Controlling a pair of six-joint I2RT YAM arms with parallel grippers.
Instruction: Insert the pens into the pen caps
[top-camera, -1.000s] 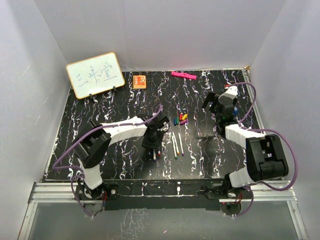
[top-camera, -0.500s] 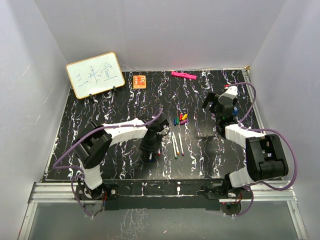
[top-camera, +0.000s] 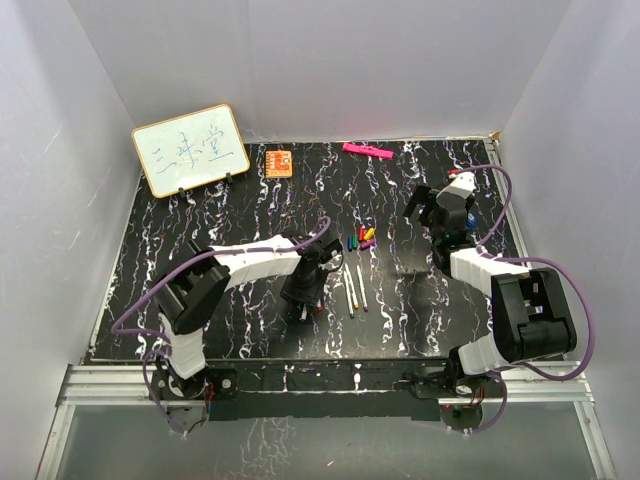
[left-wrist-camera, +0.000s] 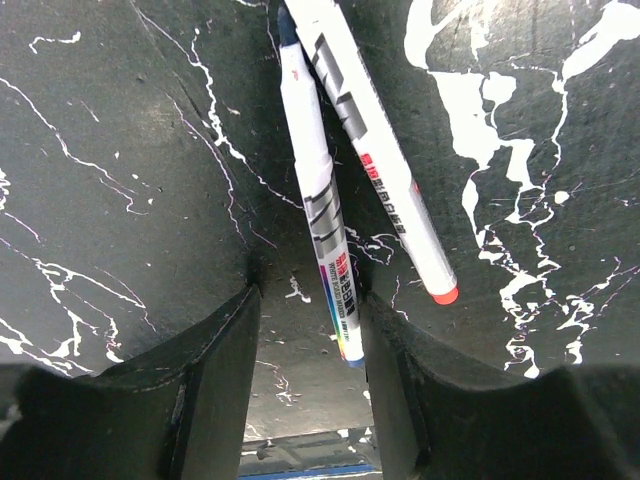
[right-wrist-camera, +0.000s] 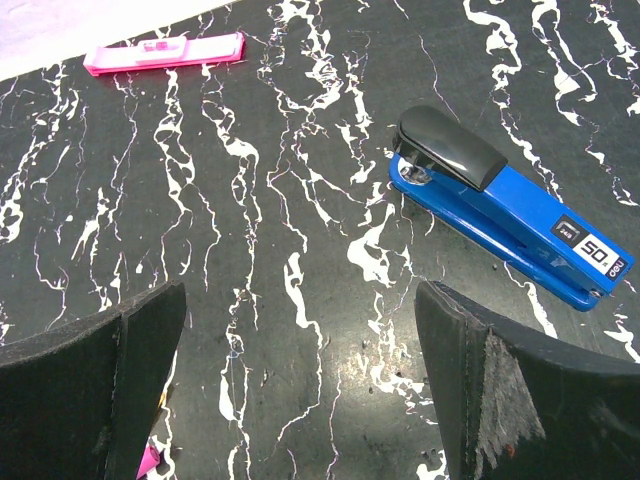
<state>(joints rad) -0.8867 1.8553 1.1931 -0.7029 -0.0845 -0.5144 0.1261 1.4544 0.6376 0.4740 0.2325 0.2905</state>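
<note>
Pens (left-wrist-camera: 325, 215): two lie side by side on the desk (top-camera: 220, 215), directly ahead of the left pincer (left-wrist-camera: 308, 300). Further pens (top-camera: 352, 290) lie just to its right. Over the last second, the left arm has shifted slightly sideways, setting its partly released jaws astride the end of one pen without clamping it. The right pincer (right-wrist-camera: 300, 290) hangs fully released, holding nothing. The pen caps (top-camera: 361, 238) sit clustered farther back. Assessment: pickup is imminent and no pen is capped yet.

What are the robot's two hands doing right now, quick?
Left gripper: open, a pen lying loose between its jaws, not gripped.
Right gripper: wide open, holding nothing.
</note>
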